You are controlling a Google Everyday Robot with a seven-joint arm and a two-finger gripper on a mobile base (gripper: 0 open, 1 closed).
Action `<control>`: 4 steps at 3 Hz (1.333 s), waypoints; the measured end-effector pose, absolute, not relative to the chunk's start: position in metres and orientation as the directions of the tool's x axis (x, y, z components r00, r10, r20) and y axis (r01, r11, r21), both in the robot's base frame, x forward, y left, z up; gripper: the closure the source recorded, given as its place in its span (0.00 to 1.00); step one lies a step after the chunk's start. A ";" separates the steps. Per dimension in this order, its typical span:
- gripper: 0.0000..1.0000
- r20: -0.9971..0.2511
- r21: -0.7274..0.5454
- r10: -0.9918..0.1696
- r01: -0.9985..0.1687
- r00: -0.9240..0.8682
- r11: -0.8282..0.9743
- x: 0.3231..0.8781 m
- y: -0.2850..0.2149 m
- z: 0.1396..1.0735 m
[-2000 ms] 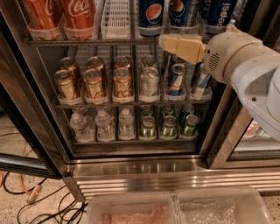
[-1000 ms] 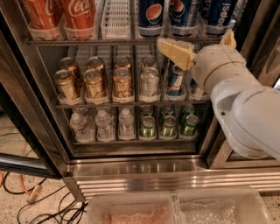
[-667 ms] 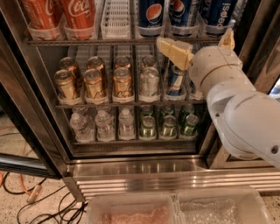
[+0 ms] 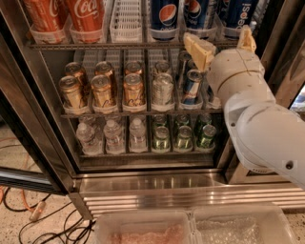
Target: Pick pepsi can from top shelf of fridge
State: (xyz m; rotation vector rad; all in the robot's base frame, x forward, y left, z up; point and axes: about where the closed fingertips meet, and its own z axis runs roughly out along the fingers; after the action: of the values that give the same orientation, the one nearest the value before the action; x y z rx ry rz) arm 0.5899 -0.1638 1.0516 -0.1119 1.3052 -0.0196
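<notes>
The gripper (image 4: 217,35) hangs at the right front of the fridge (image 4: 157,183), level with the top shelf's (image 4: 95,45) edge, its tan fingers (image 4: 199,50) spread wide; the pepsi can (image 4: 234,14) stands on that shelf just above them; Coke cans (image 4: 86,16) stand at the left.

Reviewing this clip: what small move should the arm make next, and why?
Probably raise the gripper slightly. Its open fingers sit level with the top shelf edge, below the body of the pepsi can they must straddle.
</notes>
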 end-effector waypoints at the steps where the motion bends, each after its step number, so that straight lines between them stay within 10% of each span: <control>1: 0.22 -0.958 -0.097 -0.089 -0.015 0.272 0.995 0.591 -0.171 1.053; 4: 0.31 -0.950 -0.083 -0.101 0.074 0.296 0.994 0.602 -0.196 1.064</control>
State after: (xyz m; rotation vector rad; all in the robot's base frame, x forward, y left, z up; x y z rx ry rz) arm 0.6023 -0.1961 1.0644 -0.0248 1.2649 -0.1167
